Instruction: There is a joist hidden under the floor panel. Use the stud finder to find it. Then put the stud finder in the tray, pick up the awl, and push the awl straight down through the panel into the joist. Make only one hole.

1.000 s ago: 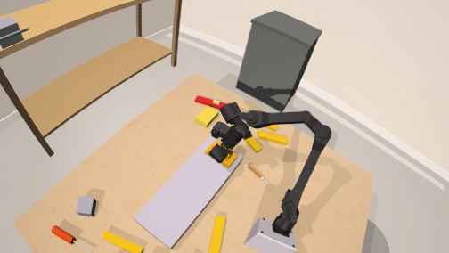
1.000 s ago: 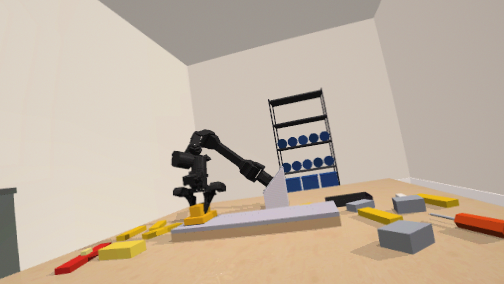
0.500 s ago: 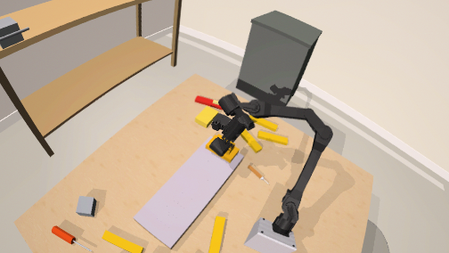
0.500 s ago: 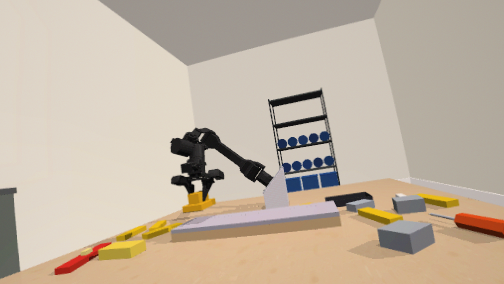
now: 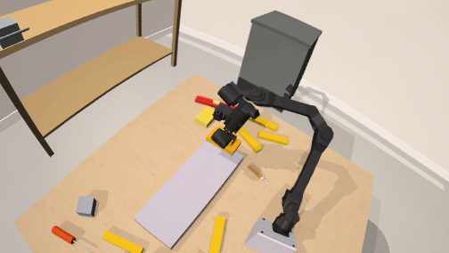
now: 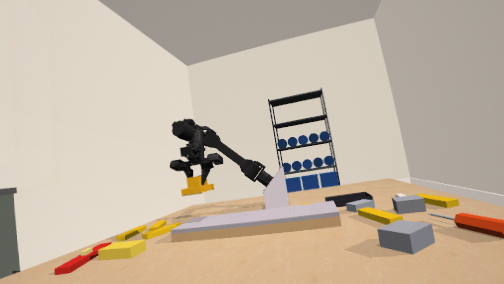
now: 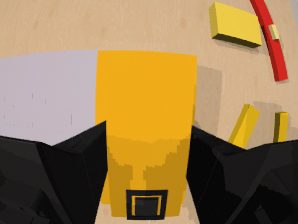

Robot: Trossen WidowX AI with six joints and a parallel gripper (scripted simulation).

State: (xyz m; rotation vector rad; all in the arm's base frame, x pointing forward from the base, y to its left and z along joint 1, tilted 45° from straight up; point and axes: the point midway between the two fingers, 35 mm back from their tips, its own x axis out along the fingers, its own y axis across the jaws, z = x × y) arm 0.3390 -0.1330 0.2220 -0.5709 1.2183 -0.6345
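Observation:
My gripper is shut on the orange stud finder. It holds the stud finder in the air, above the far end of the pale floor panel. The small window on the stud finder is dark. The awl, with a brown handle and a thin tip, lies on the table between the panel and the arm's base. The black tray stands behind the panel in the exterior view; the top view does not show it. The joist is not visible.
A yellow block and a red bar lie past the panel's far end, near several yellow strips. A grey block and an orange-handled screwdriver lie at the other end.

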